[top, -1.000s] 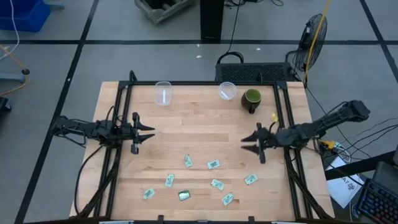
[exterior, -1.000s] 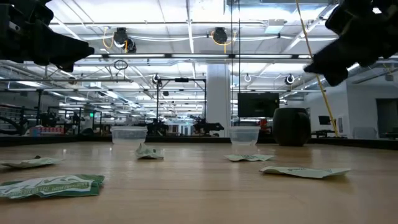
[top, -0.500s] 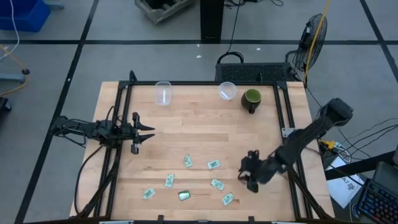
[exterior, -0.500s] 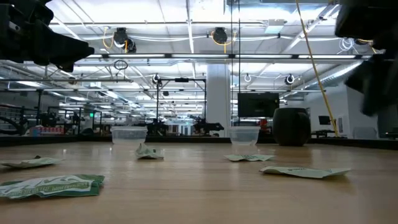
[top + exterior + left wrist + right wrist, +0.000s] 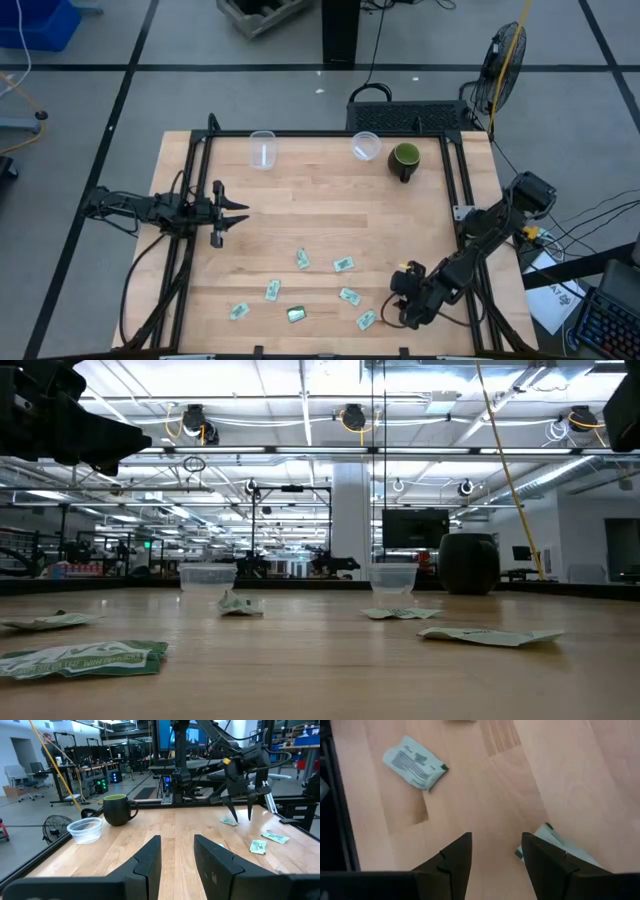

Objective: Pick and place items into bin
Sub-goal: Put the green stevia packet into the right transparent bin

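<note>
While the left gripper waits half-open near the table's left edge, the right gripper hangs open near the front-right corner, a mint packet just beyond its fingertips.

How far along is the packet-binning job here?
Done: nothing visible; the packets lie loose on the table. In hand: the right gripper hovers above two packets, fingers open, empty. Left: picking every packet; the left gripper waits at the table's left edge.
</note>
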Motion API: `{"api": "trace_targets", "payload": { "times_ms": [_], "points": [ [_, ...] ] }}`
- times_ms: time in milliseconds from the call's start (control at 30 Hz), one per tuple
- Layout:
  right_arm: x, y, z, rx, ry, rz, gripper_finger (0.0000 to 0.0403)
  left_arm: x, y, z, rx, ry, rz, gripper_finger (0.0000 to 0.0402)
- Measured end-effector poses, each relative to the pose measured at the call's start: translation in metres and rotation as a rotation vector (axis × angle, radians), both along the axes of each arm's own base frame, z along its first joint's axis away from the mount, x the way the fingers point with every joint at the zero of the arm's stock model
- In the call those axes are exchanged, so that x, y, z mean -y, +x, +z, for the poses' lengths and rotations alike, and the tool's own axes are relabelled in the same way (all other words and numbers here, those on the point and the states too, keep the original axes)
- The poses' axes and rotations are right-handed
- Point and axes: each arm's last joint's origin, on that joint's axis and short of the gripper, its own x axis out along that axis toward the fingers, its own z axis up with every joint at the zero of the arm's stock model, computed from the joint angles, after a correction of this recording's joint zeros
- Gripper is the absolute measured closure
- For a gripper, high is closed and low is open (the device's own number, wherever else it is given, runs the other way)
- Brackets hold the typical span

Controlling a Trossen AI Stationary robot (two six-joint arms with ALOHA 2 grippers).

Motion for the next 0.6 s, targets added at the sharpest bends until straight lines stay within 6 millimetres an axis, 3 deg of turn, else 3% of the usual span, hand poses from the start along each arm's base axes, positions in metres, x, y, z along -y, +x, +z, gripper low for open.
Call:
{"api": "trace_targets", "payload": {
  "times_ms": [600],
  "points": [
    [0.0056, -0.0054, -0.0046, -0.024, -0.122, 0.034, 0.0267, 0.0, 0.0, 0.0, 0.0, 0.0, 0.0, 0.0279]
  ]
}}
